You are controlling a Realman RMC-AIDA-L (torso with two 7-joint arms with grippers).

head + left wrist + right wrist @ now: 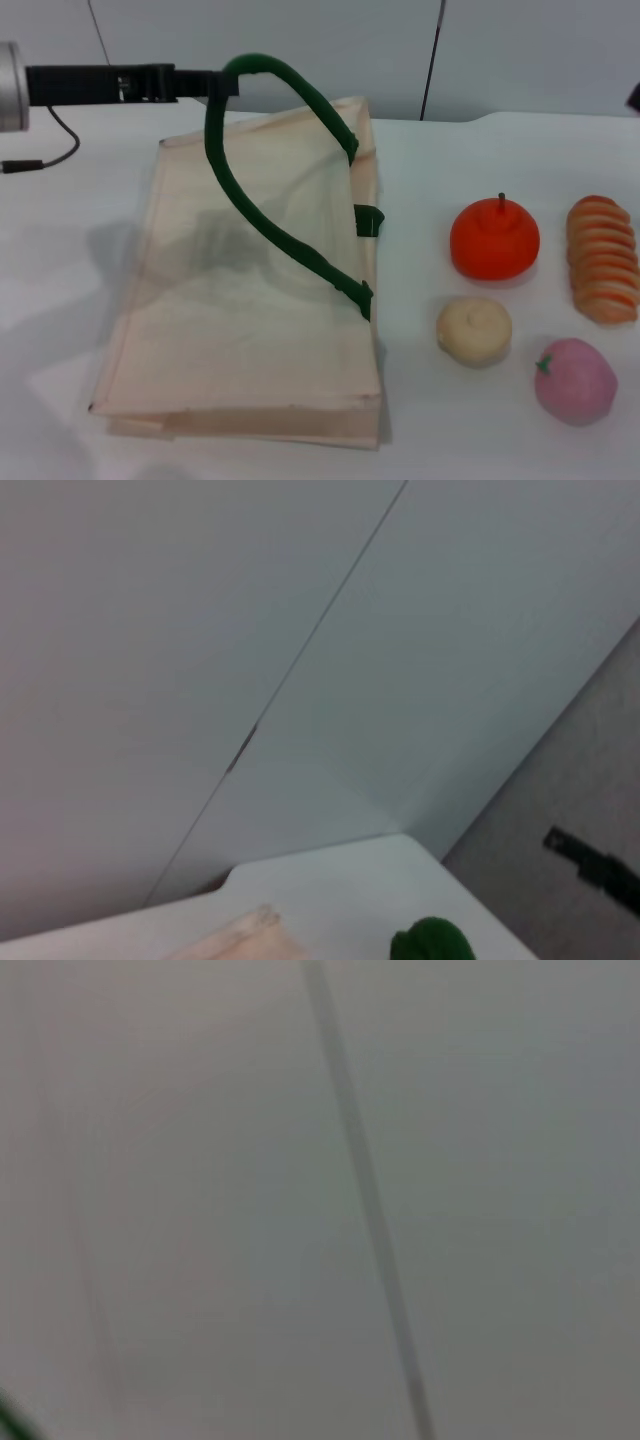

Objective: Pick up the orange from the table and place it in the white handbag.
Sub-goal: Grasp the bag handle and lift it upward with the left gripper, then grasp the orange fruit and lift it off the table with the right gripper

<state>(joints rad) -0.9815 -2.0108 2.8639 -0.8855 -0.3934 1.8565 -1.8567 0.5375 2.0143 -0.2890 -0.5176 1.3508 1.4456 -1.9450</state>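
Reaching in from the far left of the head view, the left claw [222,84] stands at the top of the dark green handle [270,72] of the white handbag [250,300], its black fingers closed on the loop and holding it raised above the bag. Below the claw and toward the robot, the handbag lies on the white bench [470,160], its cream fabric drawn up along the side where the handle rises, its folded lower edge nearest the robot. A second green handle piece [368,220] shows at the bag's right edge.

The orange [494,239] sits on the bench well to the right of the left claw and nearer the robot, apart from the handbag, upright with its short dark stem pointing up. Just beside it, farther from the claw, lies a striped orange-and-cream oblong item [603,259]. Nearer the robot than the orange rest a cream round bun-like item [474,331] and a pink round fruit [575,380], both apart from the orange.

The left wrist view shows a bit of green handle [432,942] and a corner of cream fabric [245,938] against a grey wall. Only a dark tip of the right claw shows at the head view's right edge; its wrist view shows only a plain grey surface.
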